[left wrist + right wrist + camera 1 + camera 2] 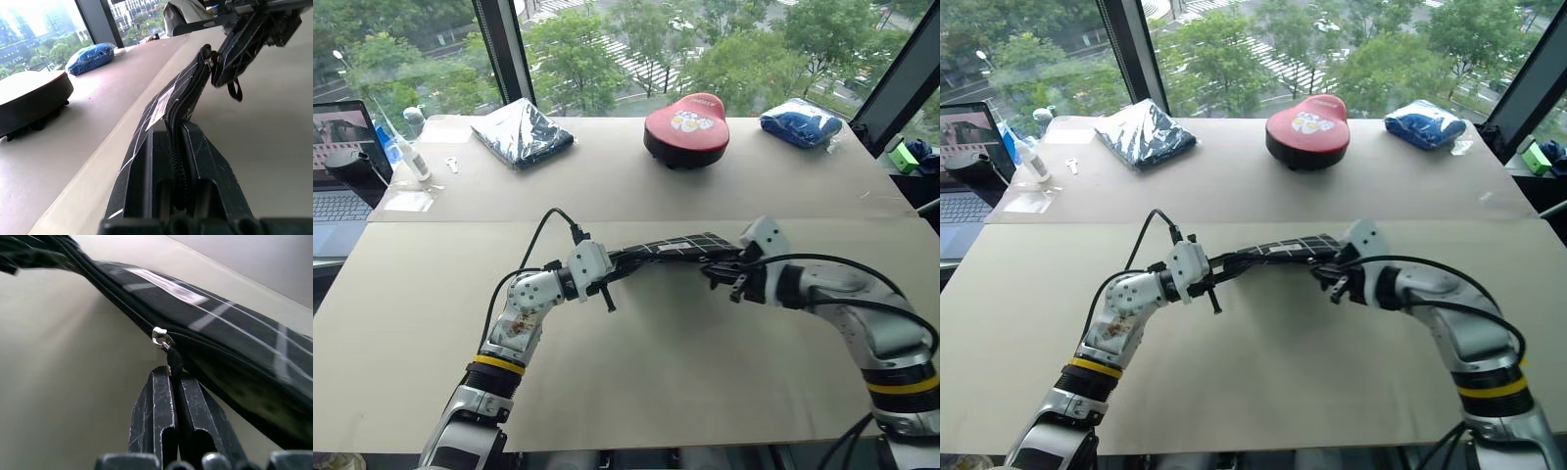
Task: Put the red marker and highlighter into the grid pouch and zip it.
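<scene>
Above the beige table point(636, 382), the grid pouch point(677, 247) is held up between both arms. One end is clamped by the left gripper point(177, 161); the black zipper pull strap point(174, 360) is pinched by the closed right gripper point(173, 396). The print on the pouch's small white label point(161, 105) cannot be read.

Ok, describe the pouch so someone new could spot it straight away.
Start at the big tan table by the window. Above its middle, the grid pouch hangs stretched between both arms. It is the flat black one with white grid lines, unlike the red case behind.
</scene>
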